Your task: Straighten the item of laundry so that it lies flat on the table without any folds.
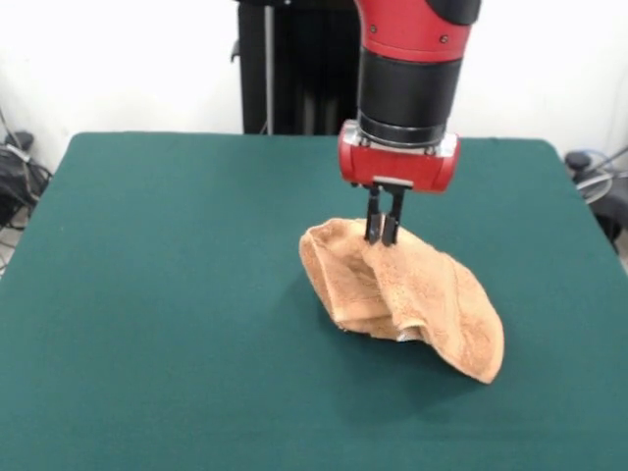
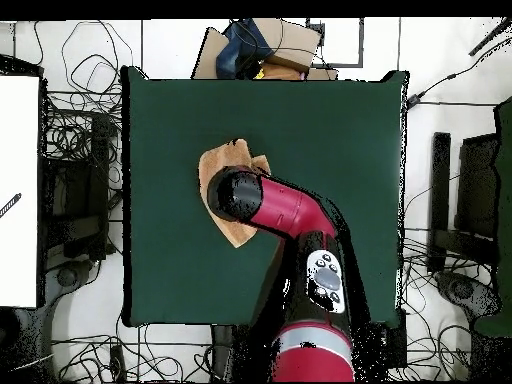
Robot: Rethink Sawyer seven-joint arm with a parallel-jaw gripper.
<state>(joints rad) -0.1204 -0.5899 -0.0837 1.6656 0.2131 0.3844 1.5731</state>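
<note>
I log: dark green worktop [image 1: 147,294], white wall behind, cable tangles round it; pincer [image 1: 383,233] pinching crumpled tan towel [image 1: 432,299].

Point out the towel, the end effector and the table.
towel [image 1: 432,294], front view, on the draped terry below the pinched top.
end effector [image 1: 384,235], front view, between its fingertips, shut on the towel's raised fold.
table [image 1: 157,294], front view, on bare green surface.

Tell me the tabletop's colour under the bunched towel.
Dark green felt-like table, plain; front view shows it best.
</note>
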